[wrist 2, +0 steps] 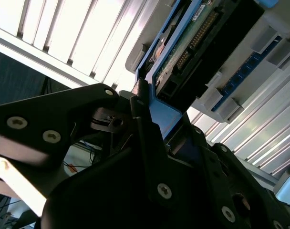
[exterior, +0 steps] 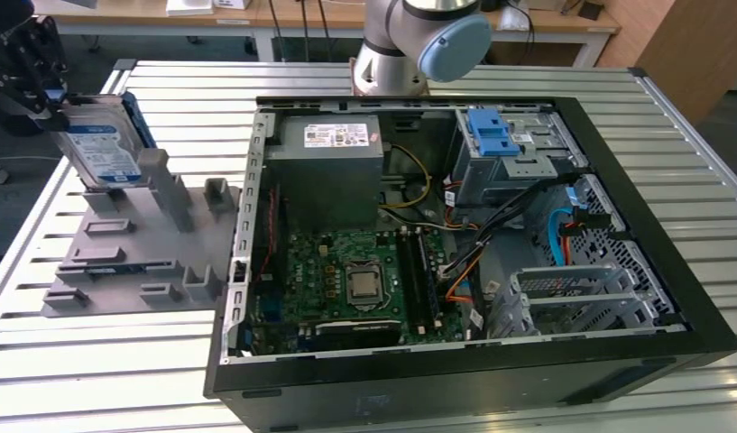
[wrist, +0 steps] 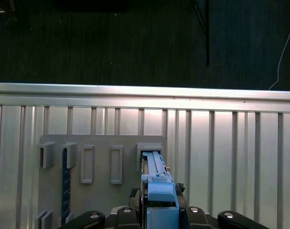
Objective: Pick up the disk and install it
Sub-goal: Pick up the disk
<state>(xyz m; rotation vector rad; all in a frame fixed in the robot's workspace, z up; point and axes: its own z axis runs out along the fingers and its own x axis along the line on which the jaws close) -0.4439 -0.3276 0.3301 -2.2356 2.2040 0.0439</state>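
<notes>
Pinching the disk (exterior: 104,149) by its blue-railed top edge at the exterior view's upper left, the gripper (exterior: 46,88) is holding it upright in a slot of the grey holder (exterior: 140,262) near the edge of the table (exterior: 104,379), while the open computer case (exterior: 465,383) is sitting just beside that holder.

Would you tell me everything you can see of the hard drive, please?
The hard drive is a flat silver-metal slab with a white-and-blue label and blue plastic side rails. It stands on edge, its lower end in a slot of the grey fixture at the exterior view's left, outside the computer case. The claw clamps its top end; the second wrist view shows its green circuit board.
</notes>
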